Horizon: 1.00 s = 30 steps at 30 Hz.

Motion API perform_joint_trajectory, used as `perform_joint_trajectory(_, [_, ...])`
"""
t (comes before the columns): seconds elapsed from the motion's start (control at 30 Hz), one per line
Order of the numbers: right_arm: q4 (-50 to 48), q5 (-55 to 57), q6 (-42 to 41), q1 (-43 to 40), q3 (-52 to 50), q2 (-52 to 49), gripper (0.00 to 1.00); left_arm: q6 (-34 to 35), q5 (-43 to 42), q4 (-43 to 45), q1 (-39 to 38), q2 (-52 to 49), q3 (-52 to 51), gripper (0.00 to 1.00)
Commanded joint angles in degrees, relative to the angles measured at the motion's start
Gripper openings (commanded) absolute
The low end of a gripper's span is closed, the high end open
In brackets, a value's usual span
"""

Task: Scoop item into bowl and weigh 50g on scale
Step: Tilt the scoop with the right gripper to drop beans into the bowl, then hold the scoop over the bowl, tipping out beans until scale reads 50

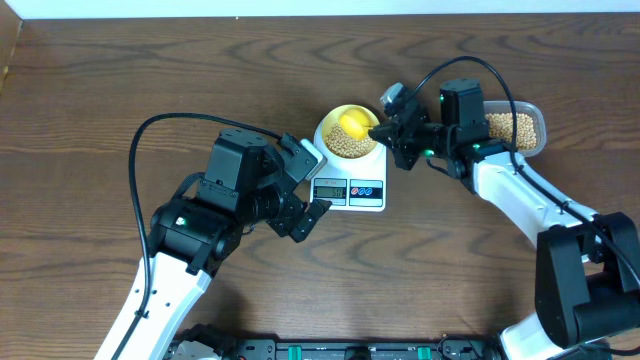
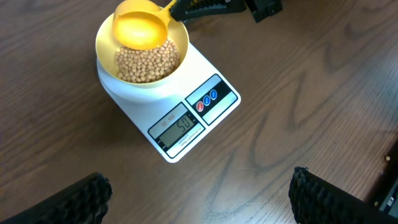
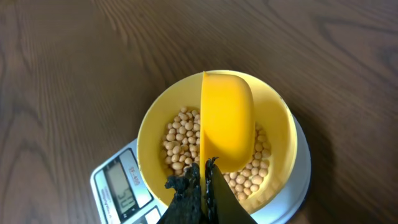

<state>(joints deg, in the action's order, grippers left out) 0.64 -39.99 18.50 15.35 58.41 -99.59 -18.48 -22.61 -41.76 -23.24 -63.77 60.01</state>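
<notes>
Yellow scoop (image 3: pixel 227 121) pinched tight in my right claw (image 3: pixel 204 173), tipped on edge over the bowl (image 3: pixel 149 121), which sits on the scale (image 2: pixel 208 121). Beans (image 3: pixel 180 140) cover the bowl floor. Display looks near 50, digits small. Left claw (image 2: pixel 199 199) gapes wide, empty, above the counter (image 2: pixel 311 93). Best lift the scoop straight up, clear of the rim, so the reading stays true.

Matt wood-grain table (image 1: pixel 100 80), smooth white plastic scale (image 2: pixel 202 68), glossy yellow plastic bowl (image 3: pixel 148 135) and scoop (image 3: pixel 227 118), matt beans (image 2: pixel 146 62)
</notes>
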Motion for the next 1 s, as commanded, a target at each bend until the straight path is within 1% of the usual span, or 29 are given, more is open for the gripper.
perform_joint_trajectory(0.0, [0.22, 3.78, 3.85, 1.27, 0.28, -0.09, 0.01, -0.98, -0.74, 0.02, 0.35, -0.26, 0.04, 0.94])
perform_joint_trajectory(0.07, [0.57, 5.57, 4.50, 1.70, 0.28, -0.37, 0.01, -0.98, -0.72, 0.02, 0.35, -0.28, 0.04, 0.94])
perform_joint_trajectory(0.3, [1.31, 5.46, 4.48, 2.69, 0.28, -0.94, 0.01, -0.98, -0.74, 0.02, 0.35, -0.28, 0.04, 0.94])
perform_joint_trajectory(0.53, [4.61, 5.29, 4.48, 3.96, 0.28, -0.94, 0.01, -0.98, -0.72, 0.02, 0.35, -0.28, 0.04, 0.94])
perform_joint_trajectory(0.77, [4.31, -0.24, 4.26, 4.42, 0.28, -0.92, 0.01, -0.98, -0.72, 0.02, 0.35, -0.26, 0.04, 0.94])
perform_joint_trajectory(0.97, [3.78, -0.68, 3.45, 4.39, 0.28, -0.92, 0.01, -0.98, -0.72, 0.02, 0.35, -0.28, 0.04, 0.94])
